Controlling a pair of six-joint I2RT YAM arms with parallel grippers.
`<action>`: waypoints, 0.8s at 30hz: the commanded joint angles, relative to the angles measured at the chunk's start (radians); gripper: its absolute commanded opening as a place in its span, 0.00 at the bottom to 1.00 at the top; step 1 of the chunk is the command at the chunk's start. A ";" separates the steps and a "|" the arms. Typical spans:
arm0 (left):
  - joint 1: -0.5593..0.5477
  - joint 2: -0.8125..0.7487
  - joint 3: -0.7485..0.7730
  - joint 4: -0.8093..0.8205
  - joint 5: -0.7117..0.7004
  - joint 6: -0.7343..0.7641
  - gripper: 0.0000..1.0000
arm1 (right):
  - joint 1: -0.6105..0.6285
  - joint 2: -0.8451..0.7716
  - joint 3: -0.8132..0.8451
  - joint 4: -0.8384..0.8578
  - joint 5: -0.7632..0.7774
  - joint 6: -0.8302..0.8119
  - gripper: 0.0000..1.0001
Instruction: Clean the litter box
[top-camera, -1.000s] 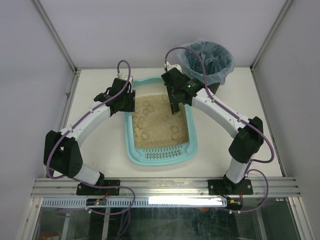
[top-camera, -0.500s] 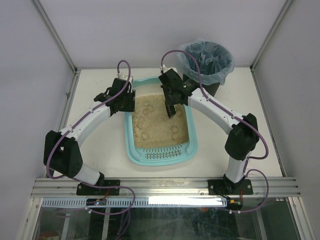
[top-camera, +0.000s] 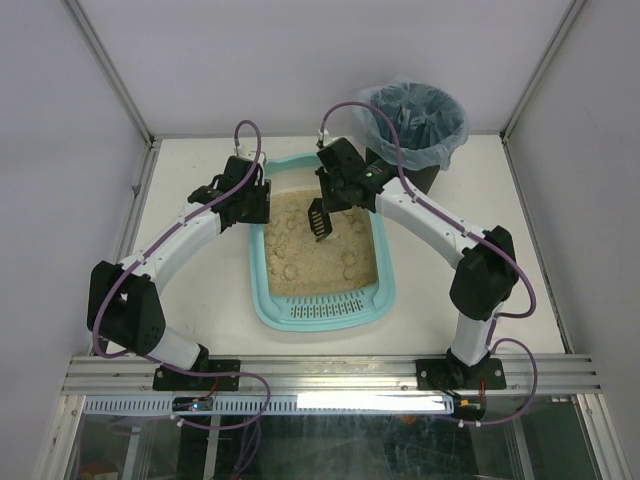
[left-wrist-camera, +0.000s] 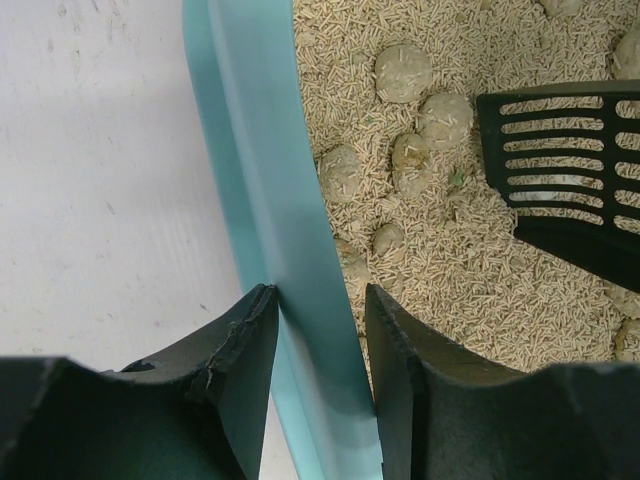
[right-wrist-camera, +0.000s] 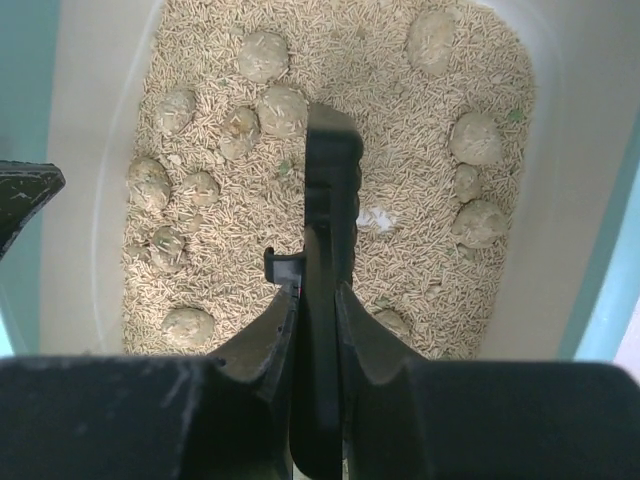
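You will find the litter box (top-camera: 318, 313) mid-table, toward the far edge. The jaws of the left gripper (left-wrist-camera: 318, 300) pinch its left rim. The jaws of the right gripper (right-wrist-camera: 310, 300) pinch the scoop (right-wrist-camera: 330, 170) handle. Many clumps (right-wrist-camera: 263, 55) lie unscooped, so treat the cleaning as barely begun.

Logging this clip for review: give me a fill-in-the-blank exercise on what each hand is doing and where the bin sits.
1. The right hand holds a black slotted ____.
2. The left hand clamps the litter box by its ____.
3. The bin stands beside the box's far ____ corner.
Missing: scoop; rim; right.
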 joint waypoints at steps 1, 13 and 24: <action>0.006 -0.012 0.002 0.034 0.017 0.017 0.40 | 0.005 -0.013 -0.012 0.059 -0.038 0.062 0.00; 0.006 -0.012 0.002 0.034 0.022 0.016 0.40 | -0.025 0.071 -0.049 0.094 0.056 0.198 0.00; 0.006 -0.011 0.002 0.034 0.029 0.017 0.40 | -0.053 0.160 -0.027 0.097 0.028 0.244 0.00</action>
